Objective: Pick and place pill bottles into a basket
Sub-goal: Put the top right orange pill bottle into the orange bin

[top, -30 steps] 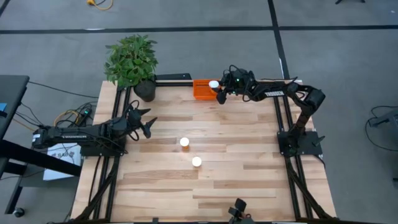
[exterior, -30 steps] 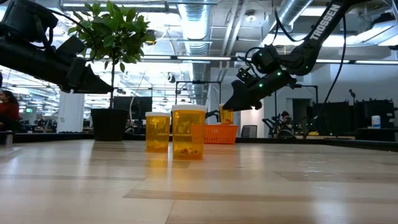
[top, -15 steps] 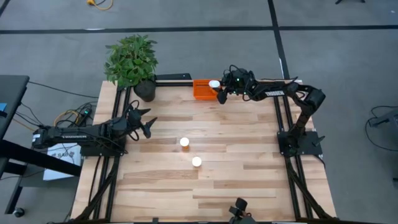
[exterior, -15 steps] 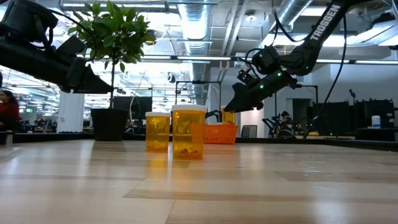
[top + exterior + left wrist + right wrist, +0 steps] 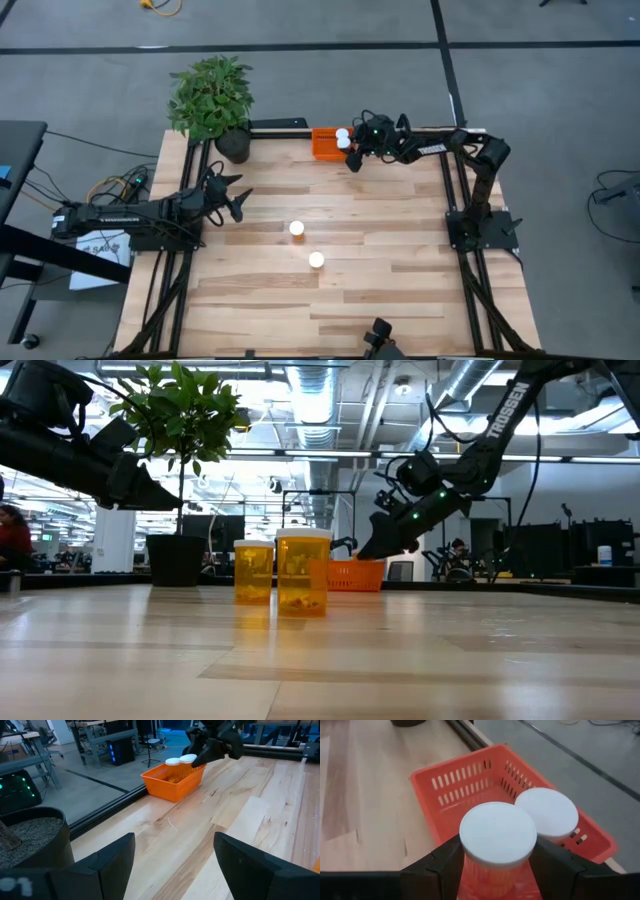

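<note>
The orange basket stands at the table's far edge, and also shows in the right wrist view and the left wrist view. One white-capped pill bottle stands inside it. My right gripper is shut on a second bottle, beside the first. Two more bottles stand on their bases mid-table, and show in the low view. My left gripper is open and empty over the table's left side. My right gripper pinches the bottle's orange body just under the white cap between its two fingers, one on each side. The fingers slant down from the table's right side. The bottle is upright, its lower part inside the basket; its base is hidden.
A potted plant in a dark pot stands at the far left corner, left of the basket. The black frame rail runs behind the basket. Bare wood lies around the two mid-table bottles.
My right gripper has gone down with the bottle still in its fingers. The bottle has gone from above the basket's rim down into the basket, next to the other one, and has stayed upright.
</note>
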`<state>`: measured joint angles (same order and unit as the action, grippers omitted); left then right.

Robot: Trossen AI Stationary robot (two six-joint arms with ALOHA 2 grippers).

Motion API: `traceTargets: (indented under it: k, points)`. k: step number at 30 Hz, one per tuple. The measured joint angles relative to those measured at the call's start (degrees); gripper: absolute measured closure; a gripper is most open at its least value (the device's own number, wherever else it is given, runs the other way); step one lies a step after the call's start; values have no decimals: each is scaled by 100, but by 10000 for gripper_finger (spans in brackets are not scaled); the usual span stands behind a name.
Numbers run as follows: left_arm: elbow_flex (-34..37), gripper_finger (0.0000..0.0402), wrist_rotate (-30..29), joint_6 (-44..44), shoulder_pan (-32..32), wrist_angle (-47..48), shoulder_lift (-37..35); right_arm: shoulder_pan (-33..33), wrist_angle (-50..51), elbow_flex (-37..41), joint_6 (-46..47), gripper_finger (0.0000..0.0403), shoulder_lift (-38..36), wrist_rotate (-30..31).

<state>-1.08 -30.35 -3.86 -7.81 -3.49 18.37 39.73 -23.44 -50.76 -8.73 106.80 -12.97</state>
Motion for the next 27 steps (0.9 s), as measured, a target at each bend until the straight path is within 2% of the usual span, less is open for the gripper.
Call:
traceTargets:
  k: [13,23,27]
  points:
    - [0,139,0,0,1,0,-1,-68,116,-2,-81,201,0,20]
    - [0,139,0,0,1,0,0,-109,137,-5,-194,158,0,111]
    - [0,139,0,0,0,0,0,-109,160,-7,-229,153,0,109]
